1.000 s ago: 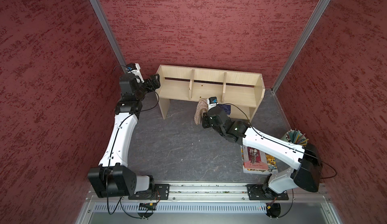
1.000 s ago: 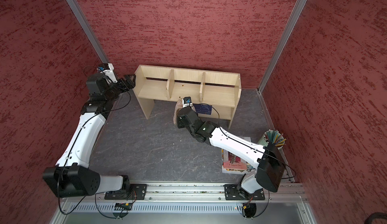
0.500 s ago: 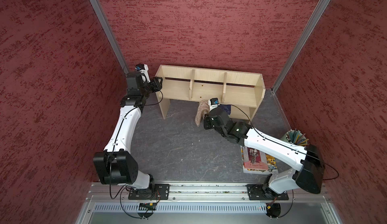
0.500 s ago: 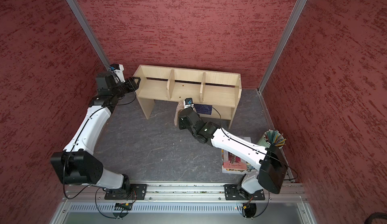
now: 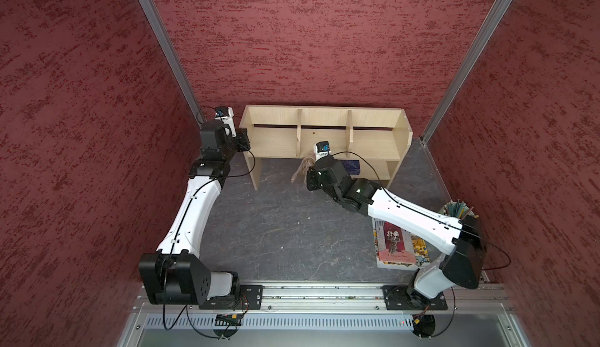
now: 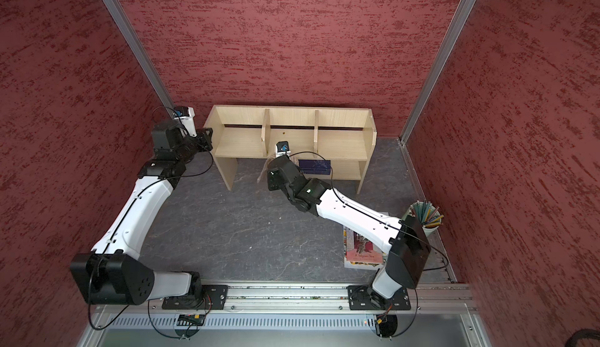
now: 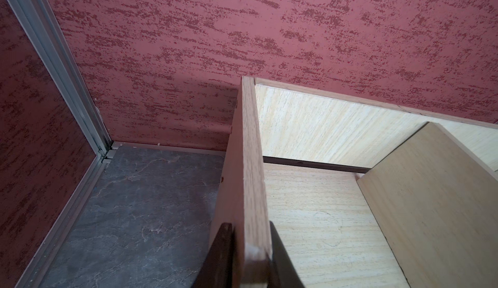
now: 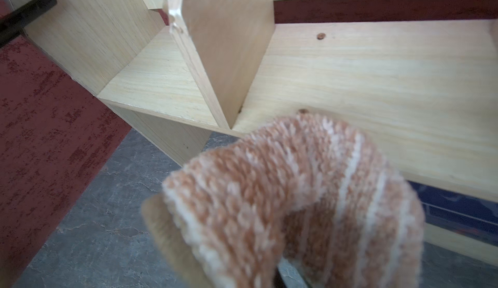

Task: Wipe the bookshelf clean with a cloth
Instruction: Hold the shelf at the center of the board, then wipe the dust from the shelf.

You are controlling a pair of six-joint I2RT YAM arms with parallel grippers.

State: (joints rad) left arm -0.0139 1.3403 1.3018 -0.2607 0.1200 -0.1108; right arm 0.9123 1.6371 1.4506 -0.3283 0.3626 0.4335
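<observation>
Left fingers (image 7: 219, 254) clamp the bookshelf (image 7: 250, 152) by its side panel at lower centre, gripping only the front corner; right fingers, hidden, are closed on the cloth (image 8: 296, 192) by the shelf's front edge, mid-frame. A hard wipe could slip that clamp; the bunched cloth may snag the chipped divider (image 8: 175, 17)

No lettering, label or number is legible anywhere. The red-covered picture book (image 5: 394, 248), lying flat at the lower right of the frame in both top views, has a pale title line under its figure, too small to read. The dark blue flat item (image 6: 314, 167) on the light-wood bookshelf's (image 5: 373, 141) lower shelf shows only faint marks.
</observation>
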